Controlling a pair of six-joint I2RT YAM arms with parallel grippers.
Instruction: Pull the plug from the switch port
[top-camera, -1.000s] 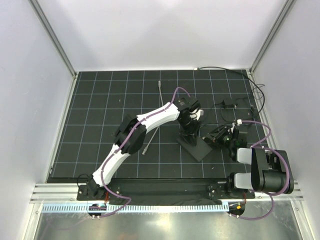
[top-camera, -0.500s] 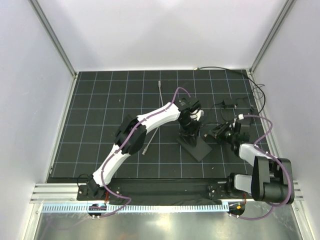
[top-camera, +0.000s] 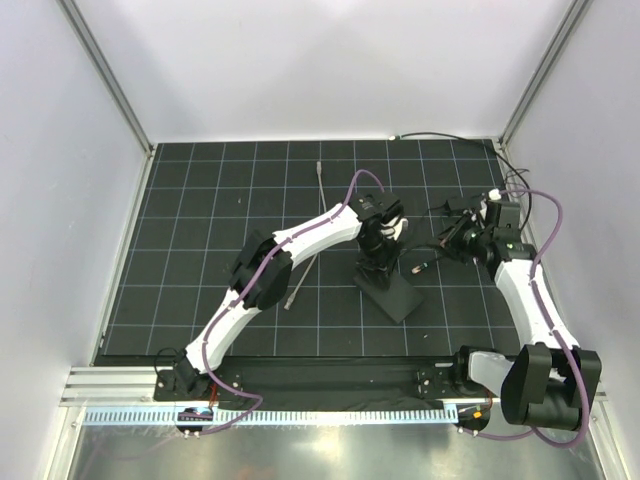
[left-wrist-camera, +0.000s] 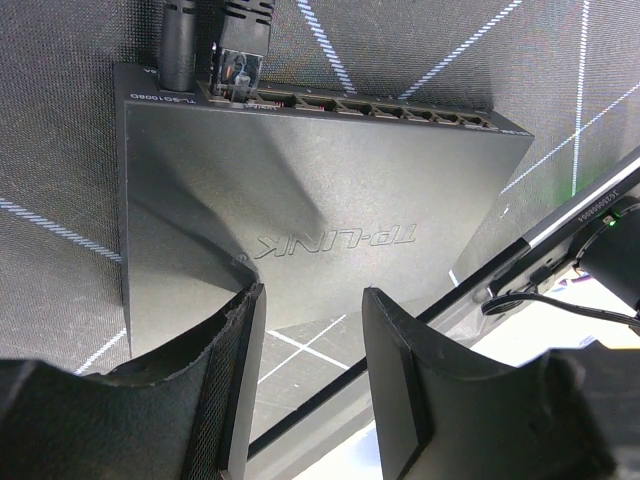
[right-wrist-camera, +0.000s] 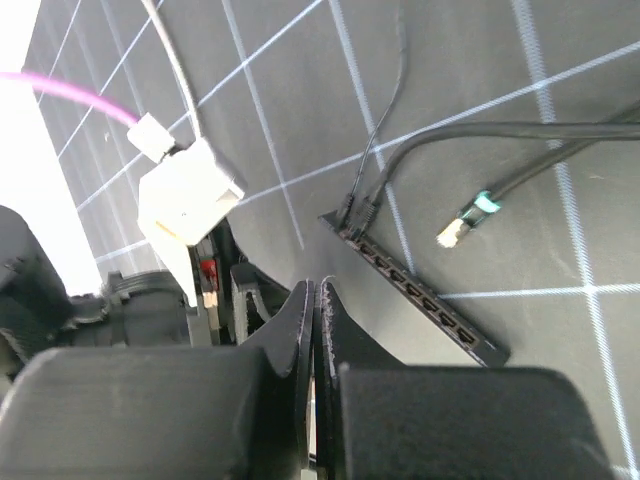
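The black switch (top-camera: 392, 292) lies mid-mat. In the left wrist view its top (left-wrist-camera: 320, 180) fills the frame, and a black-booted plug (left-wrist-camera: 240, 55) sits in the end port beside a round black cable (left-wrist-camera: 178, 45). My left gripper (left-wrist-camera: 310, 295) hangs open over the switch's near edge (top-camera: 380, 262), with nothing between its fingers. A second cable end (right-wrist-camera: 458, 230), with a teal band and a pale tip, lies loose on the mat (top-camera: 416, 268), apart from the port row (right-wrist-camera: 420, 290). My right gripper (right-wrist-camera: 317, 285) is shut and empty, behind and right of the switch (top-camera: 458, 240).
A thin grey cable (top-camera: 300, 280) lies left of the switch, under the left arm. A short grey piece (top-camera: 318, 168) lies near the back. Black cables (top-camera: 470, 140) loop at the back right corner. A small dark object (top-camera: 455, 208) sits by the right gripper.
The right arm has swung from the front right back toward the far right, and its jaws have closed. The teal-banded cable end now lies free on the mat. The left arm holds still.
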